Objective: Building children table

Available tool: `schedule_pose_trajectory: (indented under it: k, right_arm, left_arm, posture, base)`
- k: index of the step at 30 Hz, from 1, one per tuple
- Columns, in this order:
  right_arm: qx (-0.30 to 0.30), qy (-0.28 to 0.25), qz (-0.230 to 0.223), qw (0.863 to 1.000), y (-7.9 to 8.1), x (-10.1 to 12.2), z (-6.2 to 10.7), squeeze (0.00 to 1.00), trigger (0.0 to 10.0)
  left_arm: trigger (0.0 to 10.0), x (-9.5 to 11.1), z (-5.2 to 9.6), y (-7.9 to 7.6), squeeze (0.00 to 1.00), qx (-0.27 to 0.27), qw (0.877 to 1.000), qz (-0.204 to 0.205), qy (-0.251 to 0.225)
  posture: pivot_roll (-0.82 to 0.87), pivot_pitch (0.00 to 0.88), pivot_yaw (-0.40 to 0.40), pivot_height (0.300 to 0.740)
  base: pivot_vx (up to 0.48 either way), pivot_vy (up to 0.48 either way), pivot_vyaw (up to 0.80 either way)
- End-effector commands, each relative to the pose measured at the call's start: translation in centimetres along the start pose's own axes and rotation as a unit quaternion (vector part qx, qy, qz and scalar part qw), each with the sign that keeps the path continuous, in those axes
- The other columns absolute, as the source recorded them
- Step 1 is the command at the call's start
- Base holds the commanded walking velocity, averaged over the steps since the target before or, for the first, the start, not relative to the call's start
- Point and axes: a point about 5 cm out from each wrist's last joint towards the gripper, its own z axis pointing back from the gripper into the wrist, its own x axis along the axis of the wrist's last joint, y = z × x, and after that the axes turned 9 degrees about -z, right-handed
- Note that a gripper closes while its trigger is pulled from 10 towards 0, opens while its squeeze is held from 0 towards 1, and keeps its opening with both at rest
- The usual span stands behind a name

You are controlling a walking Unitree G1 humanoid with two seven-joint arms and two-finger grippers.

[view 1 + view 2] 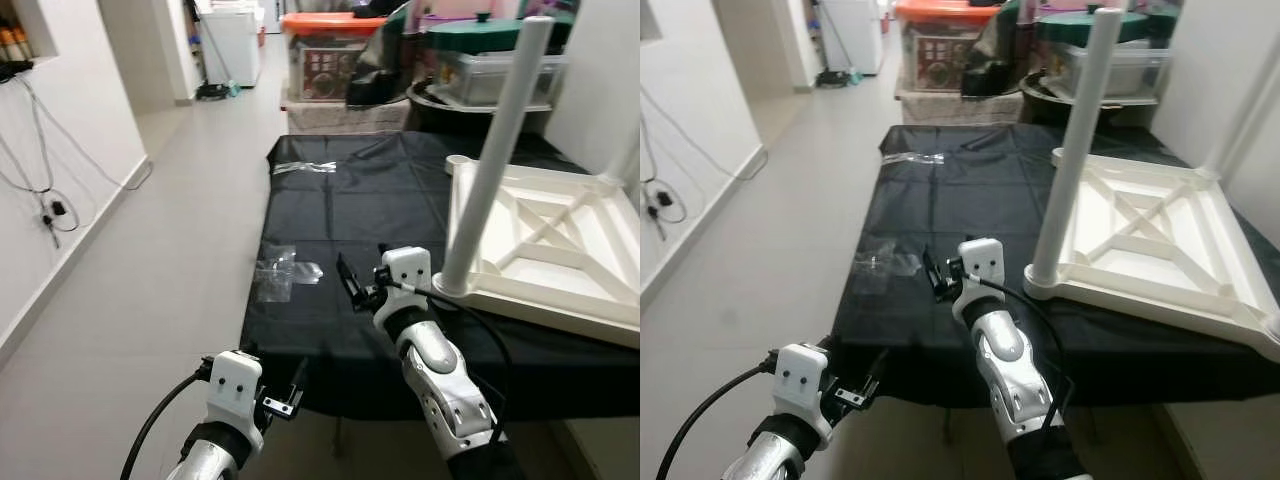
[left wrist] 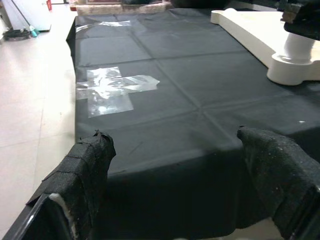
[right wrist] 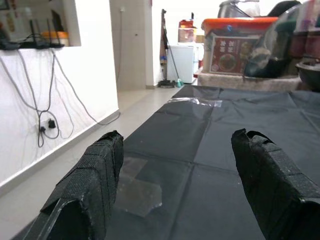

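The white tabletop (image 1: 545,250) lies upside down at the desk's (image 1: 340,200) right edge, one leg (image 1: 495,150) standing up at its near corner. Right claw (image 1: 352,283) hovers open over the desk beside that leg; left claw (image 1: 290,400) gapes empty at the near edge.

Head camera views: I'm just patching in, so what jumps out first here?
The white table top lies upside down on the right of the black sheet, with one white leg standing up from its near corner. The right gripper hovers open over the sheet just left of that leg's base; the left gripper hangs open by the sheet's near edge. Clear tape is stuck to the sheet at left.
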Motion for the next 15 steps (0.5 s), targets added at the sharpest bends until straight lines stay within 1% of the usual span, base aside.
schedule_pose_trajectory:
  k: [1,3,4,5,6,7,8,9,12,14,15]
  right_arm:
    - [-0.02,-0.002,0.003,1.0,0.3,-0.2,-0.8,0.0,10.0]
    - [-0.078,-0.014,0.039,0.996,0.5,0.5,-2.0,0.0,10.0]
    - [-0.1,-0.018,0.058,0.993,0.3,0.7,-2.2,0.0,10.0]
    - [-0.1,-0.018,0.058,0.993,0.3,0.7,-2.2,0.0,10.0]
    - [-0.111,-0.014,0.095,0.989,-0.3,0.8,-1.5,0.0,10.0]
    - [-0.107,-0.011,0.102,0.989,-0.4,0.8,-1.3,0.0,10.0]
    - [-0.107,-0.011,0.102,0.989,-0.4,0.8,-1.3,0.0,10.0]
    - [-0.112,-0.002,0.092,0.989,-0.7,0.7,-1.0,0.0,10.0]
    - [-0.146,0.001,0.082,0.986,-1.9,0.7,0.2,0.0,10.0]
    - [-0.149,0.001,0.082,0.985,-2.1,0.7,0.5,0.0,10.0]
    - [-0.135,0.003,0.068,0.988,-1.6,0.4,0.5,0.0,10.0]
  left_arm:
    - [10.0,-0.4,0.1,0.0,0.0,0.001,1.0,0.0,0.012]
    - [10.0,-0.4,0.1,-0.1,0.0,0.0,1.0,-0.001,0.012]
    - [10.0,-0.4,0.2,-0.2,0.0,0.001,1.0,-0.002,0.013]
    - [10.0,-0.4,0.2,-0.2,0.0,0.001,1.0,-0.002,0.013]
    - [10.0,-0.4,0.2,-0.2,0.0,0.002,1.0,0.0,0.014]
    - [10.0,-0.4,0.2,-0.2,0.0,0.002,1.0,0.0,0.014]
    - [10.0,-0.4,0.2,-0.2,0.0,0.002,1.0,0.0,0.014]
    - [10.0,-0.3,0.2,-0.1,0.0,0.002,1.0,0.001,0.013]
    - [10.0,-0.3,0.2,-0.1,0.0,0.001,1.0,0.003,0.014]
    - [10.0,-0.3,0.2,-0.1,0.0,0.0,1.0,0.003,0.014]
    - [10.0,-0.3,0.2,-0.1,0.0,0.0,1.0,0.004,0.014]
  posture:
    - [0.06,0.0,-0.014,0.74]
    - [0.07,0.0,-0.019,0.74]
    - [0.08,0.0,-0.021,0.74]
    - [0.08,0.0,-0.021,0.74]
    - [0.08,0.0,-0.026,0.74]
    - [0.08,0.0,-0.026,0.74]
    - [0.08,0.0,-0.026,0.74]
    - [0.07,0.0,-0.022,0.74]
    - [0.06,0.0,-0.018,0.74]
    - [0.06,0.0,-0.018,0.74]
    - [0.06,0.0,-0.014,0.74]
  base:
    - [0.0,0.0,0.0]
    - [0.0,0.0,0.0]
    - [0.0,0.0,0.0]
    - [0.0,0.0,0.0]
    - [0.0,0.0,0.0]
    - [0.0,0.0,0.0]
    - [0.0,0.0,0.0]
    - [0.0,0.0,0.0]
    - [0.0,0.0,0.0]
    - [0.0,0.0,0.0]
    - [0.0,0.0,0.0]
